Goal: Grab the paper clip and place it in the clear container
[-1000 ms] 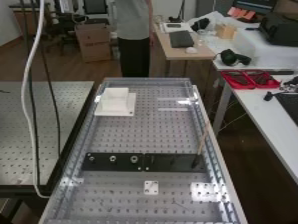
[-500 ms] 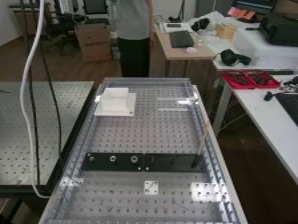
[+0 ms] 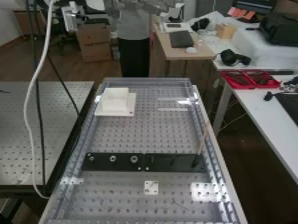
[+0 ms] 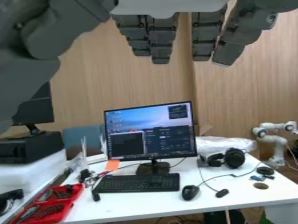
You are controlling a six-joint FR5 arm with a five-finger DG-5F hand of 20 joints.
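At the top edge of the high view, the hand (image 3: pixel 151 6) hangs above and beyond the bench's far end, well away from the things on it. Its dark grey fingers (image 4: pixel 163 37) extend, relaxed and open, in the wrist view, with nothing between them. A thin dark shape (image 3: pixel 180 204), perhaps the paper clip, lies low on the perforated bench, right of the small white plate. Bright clear edges (image 3: pixel 173 109) at the bench's far right may belong to the clear container; I cannot tell for certain.
A white block (image 3: pixel 116 102) stands at the bench's far left. A black strip with metal rings (image 3: pixel 113 162) crosses the bench, a thin stick (image 3: pixel 202 142) leaning up from its right end. Nearer is a small white plate (image 3: pixel 151 187). Raised rails (image 3: pixel 218 165) edge the bench.
The hand and part of the arm have come into the high view at its top edge. The hanging cables at the left have shifted a little rightward. The things on the bench stay put.
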